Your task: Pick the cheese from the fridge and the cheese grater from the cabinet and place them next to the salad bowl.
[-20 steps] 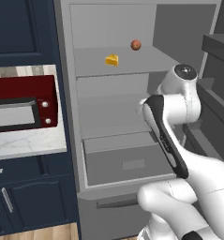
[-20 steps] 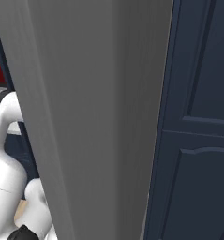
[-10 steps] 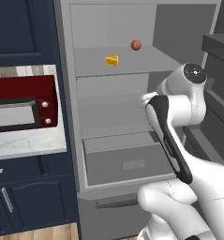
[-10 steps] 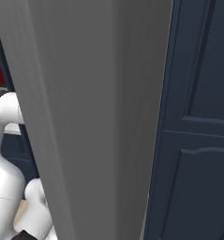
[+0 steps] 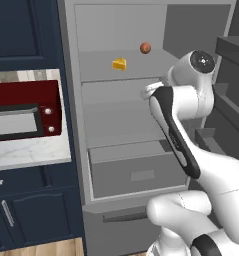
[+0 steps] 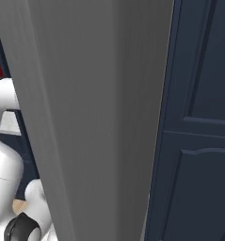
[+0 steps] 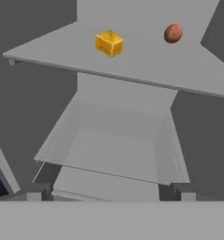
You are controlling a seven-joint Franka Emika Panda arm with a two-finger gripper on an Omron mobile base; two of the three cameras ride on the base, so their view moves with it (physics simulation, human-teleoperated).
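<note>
Cheese (image 5: 119,64) is seen lying on the upper shelf of the open fridge (image 5: 116,100), near a small reddish-brown ball (image 5: 145,48); over the last second the arm's upper joint has been raised toward that shelf, so a reach for the wedge is judged to be underway. The gripper is hidden behind the arm, so whether its jaws are spread or closed cannot be told, and the right base view is blocked by a grey fridge wall (image 6: 100,117).

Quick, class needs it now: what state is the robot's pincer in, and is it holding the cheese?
Pincer: cannot be told. The cheese lies on the fridge shelf, not held.
</note>
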